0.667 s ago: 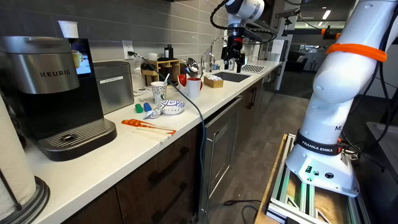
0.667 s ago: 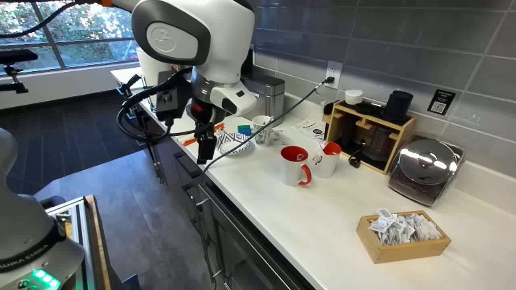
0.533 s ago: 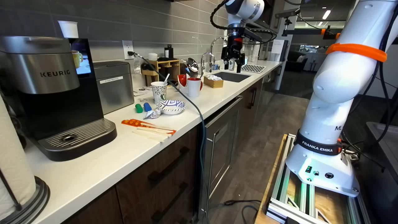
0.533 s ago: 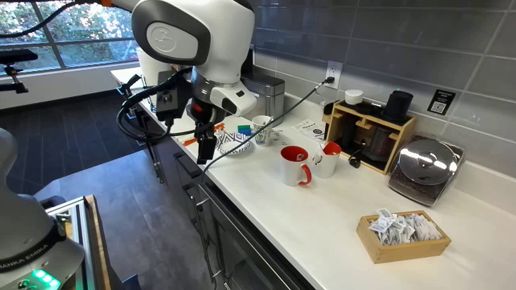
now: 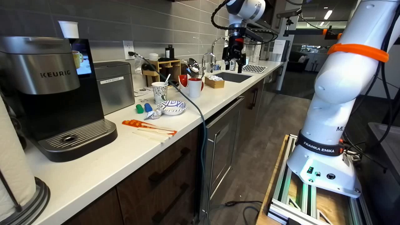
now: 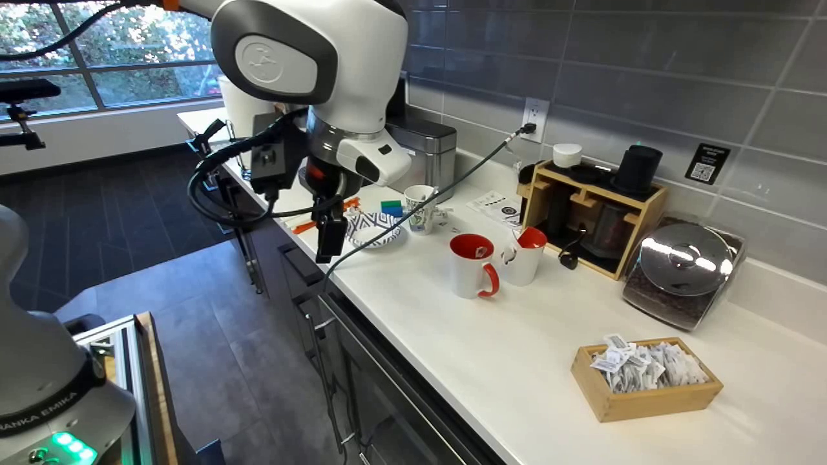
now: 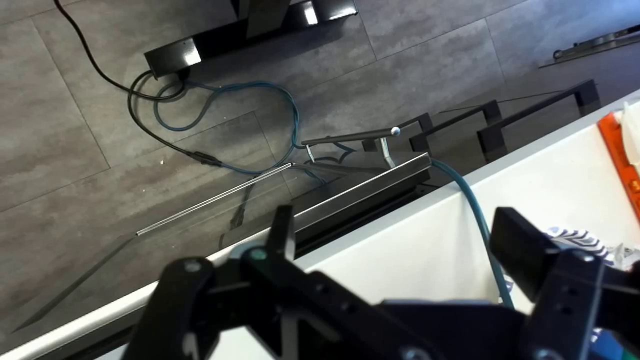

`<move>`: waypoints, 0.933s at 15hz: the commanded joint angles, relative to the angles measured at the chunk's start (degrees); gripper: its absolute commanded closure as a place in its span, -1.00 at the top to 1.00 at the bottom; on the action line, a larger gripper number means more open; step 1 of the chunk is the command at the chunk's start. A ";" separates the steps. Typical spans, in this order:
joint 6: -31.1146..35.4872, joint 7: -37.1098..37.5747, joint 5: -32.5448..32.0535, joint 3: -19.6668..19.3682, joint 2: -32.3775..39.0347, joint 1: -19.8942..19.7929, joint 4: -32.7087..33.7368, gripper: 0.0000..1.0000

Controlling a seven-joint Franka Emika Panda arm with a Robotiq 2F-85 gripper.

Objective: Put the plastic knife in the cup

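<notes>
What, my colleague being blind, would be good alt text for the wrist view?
The open end effector, holding nothing, hangs above the edge of a white counter. A blue-green cable crosses that edge toward the grey floor. Parts of an orange utensil and a patterned plate show at right.

Plate (image 7: 580,239) partly behind pincer (image 7: 394,232).

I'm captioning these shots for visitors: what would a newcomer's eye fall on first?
Probably the white robot arm, standing at the right of an exterior view with a bright orange band around it. Next, the silver-and-black Keurig coffee machine at that view's left, and the orange utensils lying on the white counter to its right. In the wrist view, the open black gripper takes up much of the lower part, its fingers wide apart.
</notes>
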 commanded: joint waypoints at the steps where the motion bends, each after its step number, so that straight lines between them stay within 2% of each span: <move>1: 6.83 -0.01 0.44 4.57 -0.15 0.98 -4.64 1.00; 6: 24.77 -0.68 6.12 12.93 -1.62 6.94 -14.53 1.00; 9: 34.18 -0.78 4.43 18.38 -1.26 11.41 -17.24 1.00; 12: 42.92 2.29 2.24 23.73 1.13 15.32 -17.71 1.00; 14: 39.80 2.35 1.05 25.62 3.14 17.02 -15.49 1.00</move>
